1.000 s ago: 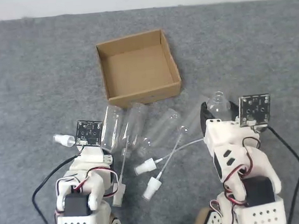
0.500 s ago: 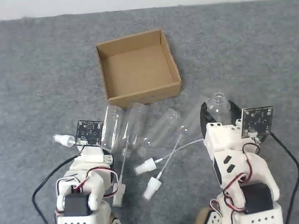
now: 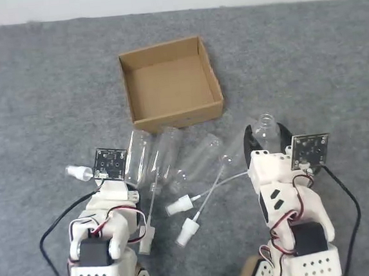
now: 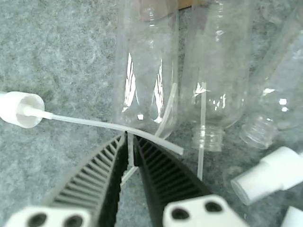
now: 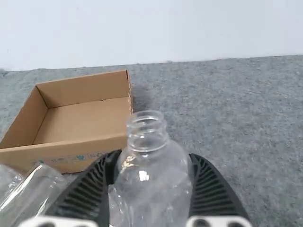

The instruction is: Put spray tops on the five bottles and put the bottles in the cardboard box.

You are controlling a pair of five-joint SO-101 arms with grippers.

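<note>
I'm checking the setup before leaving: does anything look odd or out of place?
Nothing looks damaged or spilled. The loose bottles lie tumbled on their sides near the cardboard box, with spray tops and their tubes strewn among them. The right gripper holds one topless bottle.

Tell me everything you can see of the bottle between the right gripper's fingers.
The bottle looks like clear, see-through plastic, with a rounded shoulder narrowing to a ridged neck and an open mouth with nothing on it. It sits between the two black ribbed fingers of the right gripper, which press on its sides. Its neck points away from the arm, to the right of the cardboard box, which it does not touch. Its base is hidden by the gripper.
</note>
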